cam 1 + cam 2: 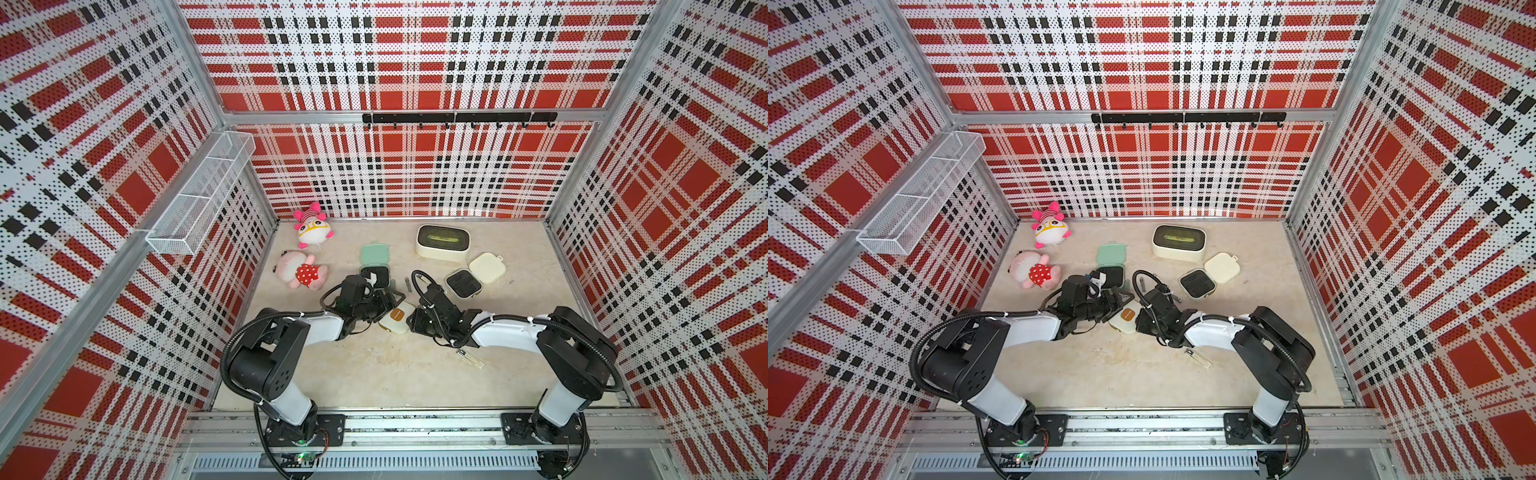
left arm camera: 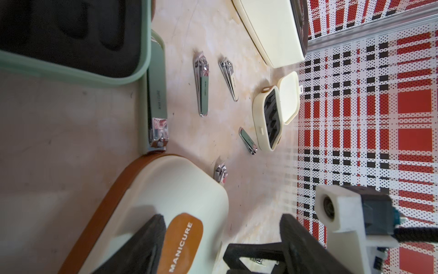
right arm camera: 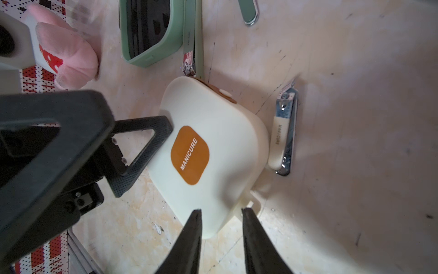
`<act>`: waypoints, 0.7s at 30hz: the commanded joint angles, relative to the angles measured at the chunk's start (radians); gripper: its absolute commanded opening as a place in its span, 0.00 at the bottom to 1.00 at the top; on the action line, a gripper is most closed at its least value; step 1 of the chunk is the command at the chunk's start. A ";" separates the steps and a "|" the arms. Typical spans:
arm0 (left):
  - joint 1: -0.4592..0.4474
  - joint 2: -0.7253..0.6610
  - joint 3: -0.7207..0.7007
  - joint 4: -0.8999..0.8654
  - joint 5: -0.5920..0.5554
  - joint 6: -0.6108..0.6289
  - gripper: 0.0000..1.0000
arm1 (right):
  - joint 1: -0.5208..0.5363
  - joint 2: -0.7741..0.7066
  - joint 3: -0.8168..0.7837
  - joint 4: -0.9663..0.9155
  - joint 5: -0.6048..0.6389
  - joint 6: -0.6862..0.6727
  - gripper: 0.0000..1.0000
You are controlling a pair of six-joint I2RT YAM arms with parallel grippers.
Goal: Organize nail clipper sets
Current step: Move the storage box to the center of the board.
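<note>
The closed cream case [image 1: 397, 320] lies mid-bench between the arms. The bench's [image 1: 374, 374] front half runs bare to its front edge, save one small silver tool [image 1: 471, 358] by the right forearm. The left gripper [image 2: 221, 217] stands spread, one finger on the lid; the right gripper [image 3: 221, 211] straddles the case's rim (clamped or not, I cannot tell). Nearer the back edge: open mint case [image 1: 375, 270], open cream case [image 1: 464, 283], loose clippers [image 2: 201, 87]. Mottled beige top, plaid perforated walls [image 1: 415, 62].

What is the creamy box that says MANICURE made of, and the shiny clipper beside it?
The cream case looks like smooth matte plastic: rounded molded corners and a soft, even sheen. The clipper looks like polished metal, because it is mirror-bright, and it has a cream grip that is probably plastic.
</note>
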 commanded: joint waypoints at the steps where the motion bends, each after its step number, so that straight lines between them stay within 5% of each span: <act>1: 0.008 0.002 -0.015 -0.089 -0.025 0.022 0.81 | 0.006 0.031 0.018 0.007 0.012 0.020 0.33; 13: 0.008 -0.017 0.008 -0.124 0.005 0.041 0.82 | 0.003 0.080 0.038 0.043 0.003 0.023 0.34; 21: 0.047 -0.103 0.116 -0.381 -0.060 0.192 0.84 | 0.000 0.098 0.059 0.037 0.000 0.018 0.34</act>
